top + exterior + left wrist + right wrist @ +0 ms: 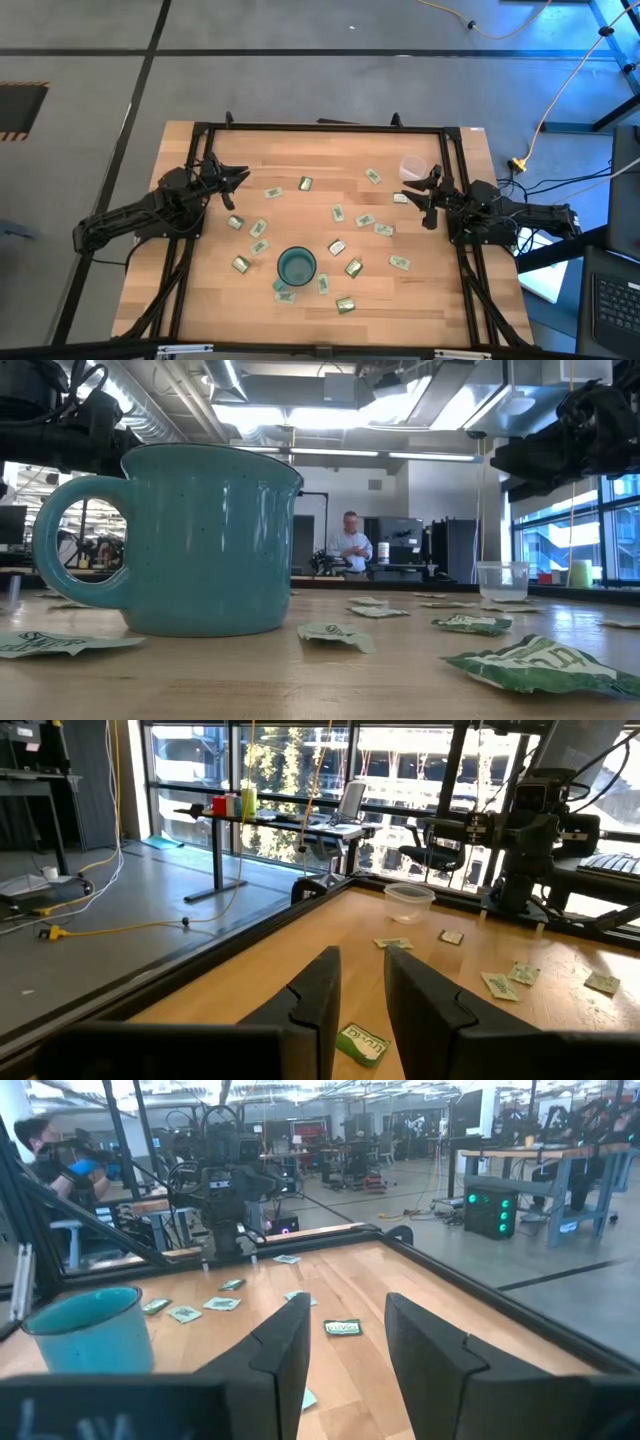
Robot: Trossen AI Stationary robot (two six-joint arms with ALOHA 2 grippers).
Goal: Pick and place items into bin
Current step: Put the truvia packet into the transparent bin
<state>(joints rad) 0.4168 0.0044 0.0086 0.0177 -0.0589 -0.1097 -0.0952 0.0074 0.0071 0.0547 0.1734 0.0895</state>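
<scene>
Several small green and yellowish packets (pixel 338 213) lie flat and scattered across the wooden table, some around the teal mug (pixel 297 266). The bin (pixel 415 167), a translucent whitish cup, stands upright near the far right corner, also seen in the low view (pixel 501 580) and the left wrist view (pixel 409 902). My left gripper (pixel 243 178) hovers open at the table's left side, with one packet (pixel 361 1045) lying just beyond its fingertips (pixel 362 995). My right gripper (pixel 408 188) hovers open beside the bin, on its near side, with a packet (pixel 342 1327) ahead of its fingers (pixel 345 1350).
The teal mug (pixel 200 540) stands upright near the table's near edge, handle toward the left. A black frame (pixel 320 128) runs along the table's edges. Bare wood lies in the far middle between the two arms. People (pixel 350 545) stand in the room beyond the table.
</scene>
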